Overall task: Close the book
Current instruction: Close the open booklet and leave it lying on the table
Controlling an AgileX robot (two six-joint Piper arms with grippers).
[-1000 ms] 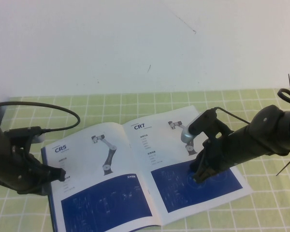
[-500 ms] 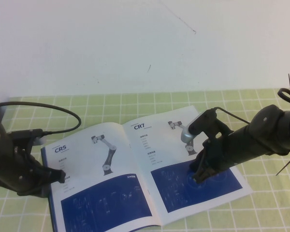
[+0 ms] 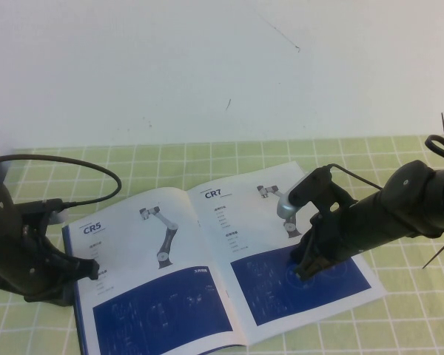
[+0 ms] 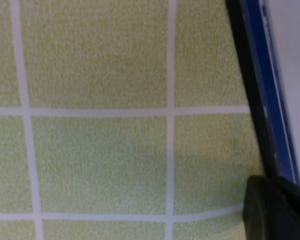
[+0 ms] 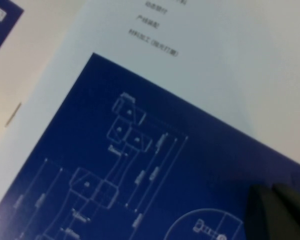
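Left tool (image 3: 85, 268) sits low on the counter (image 3: 207, 151), hard against the book's (image 3: 170, 222) left edge, with a cable (image 3: 96, 164) looping just behind it. Right tool (image 3: 305, 270), fingers together, presses the right page, its arm (image 3: 385, 214) barring the right side. Left page and far counter strip lie open.

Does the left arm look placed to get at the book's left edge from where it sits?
Probably yes. The left end effector sits low over the cloth, right at the left edge of the book, with nothing between them. The right end effector is on the right page, out of the way.
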